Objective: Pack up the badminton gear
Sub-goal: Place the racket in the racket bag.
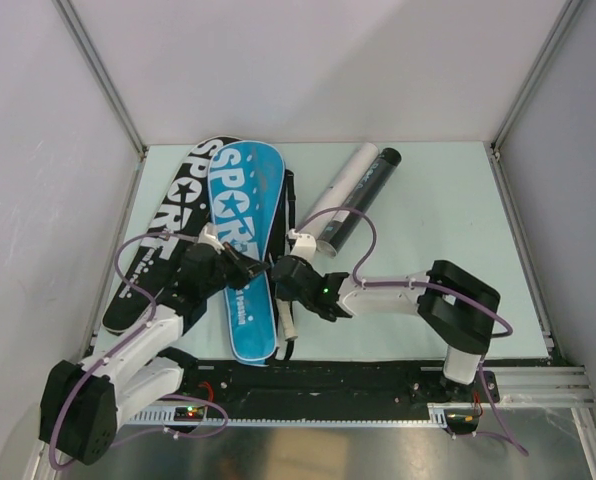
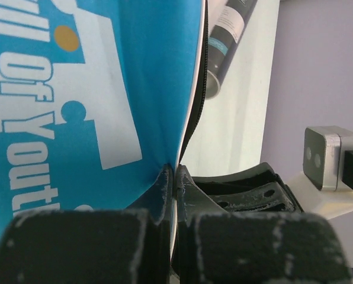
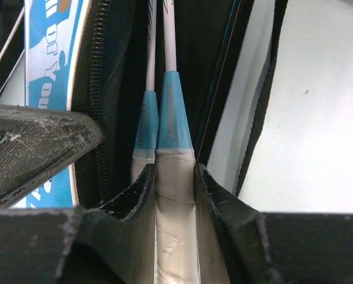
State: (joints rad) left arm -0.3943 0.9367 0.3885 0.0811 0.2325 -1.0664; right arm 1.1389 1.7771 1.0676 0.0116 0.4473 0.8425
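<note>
Tabletop (image 1: 433,250), rackets (image 3: 175,118) inside blue cover (image 1: 246,235)

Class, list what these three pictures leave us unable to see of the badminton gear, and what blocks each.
1. Racket heads: right wrist view, the held racket and second racket run off the top edge; top view, the blue cover hides them.
2. Second racket's grip: right wrist view, behind the right fingers.
3. White tube and black tube contents: all views, the tube walls hide them.
</note>
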